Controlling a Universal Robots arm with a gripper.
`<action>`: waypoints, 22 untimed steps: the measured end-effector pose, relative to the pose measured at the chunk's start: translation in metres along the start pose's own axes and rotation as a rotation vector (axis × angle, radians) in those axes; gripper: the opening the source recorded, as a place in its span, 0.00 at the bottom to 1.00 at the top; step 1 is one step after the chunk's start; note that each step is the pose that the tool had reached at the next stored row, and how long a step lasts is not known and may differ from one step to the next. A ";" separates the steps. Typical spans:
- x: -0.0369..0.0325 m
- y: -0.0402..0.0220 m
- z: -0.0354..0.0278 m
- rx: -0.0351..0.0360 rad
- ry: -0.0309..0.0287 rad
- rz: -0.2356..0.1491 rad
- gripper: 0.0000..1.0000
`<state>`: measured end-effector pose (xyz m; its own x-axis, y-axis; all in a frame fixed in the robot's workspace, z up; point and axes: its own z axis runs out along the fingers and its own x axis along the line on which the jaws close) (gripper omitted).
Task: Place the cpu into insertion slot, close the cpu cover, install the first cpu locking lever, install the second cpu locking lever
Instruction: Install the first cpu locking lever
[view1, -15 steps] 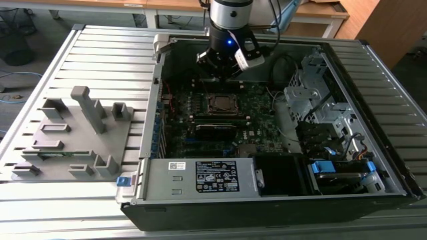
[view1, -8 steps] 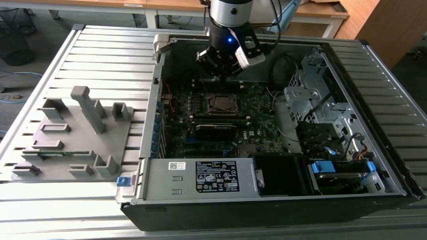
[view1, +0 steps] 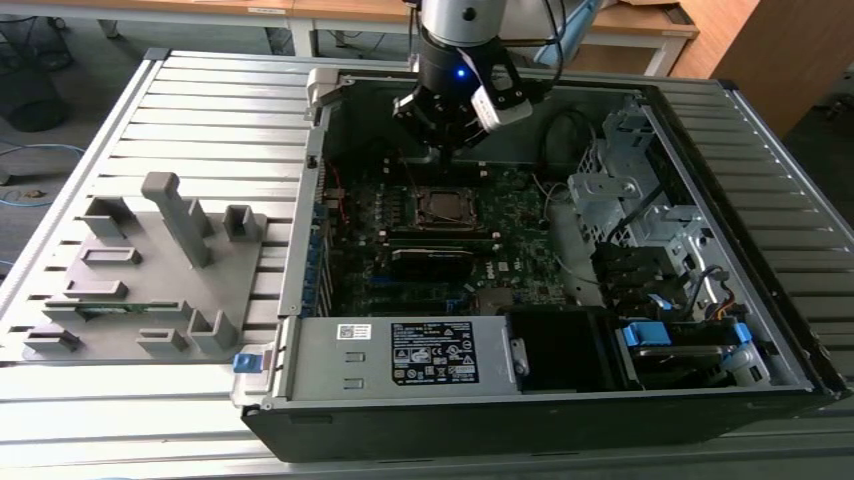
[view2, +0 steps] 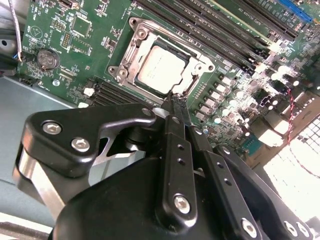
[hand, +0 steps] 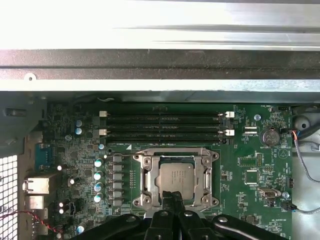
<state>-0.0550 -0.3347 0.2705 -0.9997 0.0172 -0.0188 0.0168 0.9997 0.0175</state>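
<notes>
Dull grey metal forms the flat square top of one cpu (hand: 175, 176), which is seated in the one insertion slot (hand: 176, 151) on the green motherboard (hand: 250, 160); one cpu cover (hand: 200, 177), a thin silver frame with a square window, lies flat around the chip, as both wrist views show; the chip hides the socket's centre. One gripper (view2: 172, 102) hangs just over the socket's edge; its two black fingers (view2: 172, 150) meet at the tips, and nothing can be made out between them; they mask part of the socket rim. Locking levers cannot be told apart from the frame. One round coin cell (hand: 270, 136) sits well apart from the socket; four silver-topped capacitors (hand: 98, 175) stand in a column beside it. In the exterior view, one open computer case (view1: 747, 120) rests on a ribbed metal table (view1: 200, 110); one grey moulded fixture (view1: 160, 270) lies at the exterior view's left.
</notes>
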 end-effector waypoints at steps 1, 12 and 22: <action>0.0000 0.0000 0.0000 -0.0001 0.0000 0.000 0.10; 0.0125 -0.0003 0.0001 0.0000 0.0001 0.000 0.10; 0.0390 -0.0007 0.0006 0.0000 0.0001 0.001 0.10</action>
<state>-0.0940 -0.3348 0.2692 -0.9997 0.0182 -0.0186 0.0179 0.9997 0.0175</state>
